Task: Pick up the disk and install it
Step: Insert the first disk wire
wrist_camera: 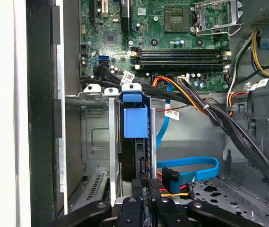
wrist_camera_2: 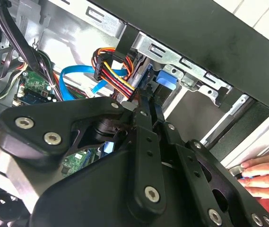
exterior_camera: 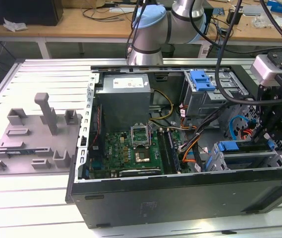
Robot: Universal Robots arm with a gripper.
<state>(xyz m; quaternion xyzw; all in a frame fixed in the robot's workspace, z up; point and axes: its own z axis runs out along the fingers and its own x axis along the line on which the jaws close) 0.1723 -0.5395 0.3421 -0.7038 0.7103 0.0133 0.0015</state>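
Note:
The disk (wrist_camera: 135,124) stands edge-on in the metal drive cage (wrist_camera: 92,137) at the case's front corner, its blue carrier (wrist_camera_2: 165,81) visible to the wrist cameras. In both wrist views my gripper (wrist_camera: 148,188) is at the disk's near end, its black fingers (wrist_camera_2: 143,111) drawn close together on that end. In the exterior view the disk (exterior_camera: 250,157) lies in the cage at the exterior view's right, and my gripper (exterior_camera: 259,135) reaches down onto it from the right.
The open computer case (exterior_camera: 145,203) holds a green motherboard (exterior_camera: 131,151), a grey power-supply box (exterior_camera: 126,96), cable bundles (wrist_camera: 205,106) and a blue data cable (wrist_camera: 191,165). A bare blue latch piece (exterior_camera: 202,79) sits on the upper bay. A person's hand (wrist_camera_2: 262,172) rests beside the case.

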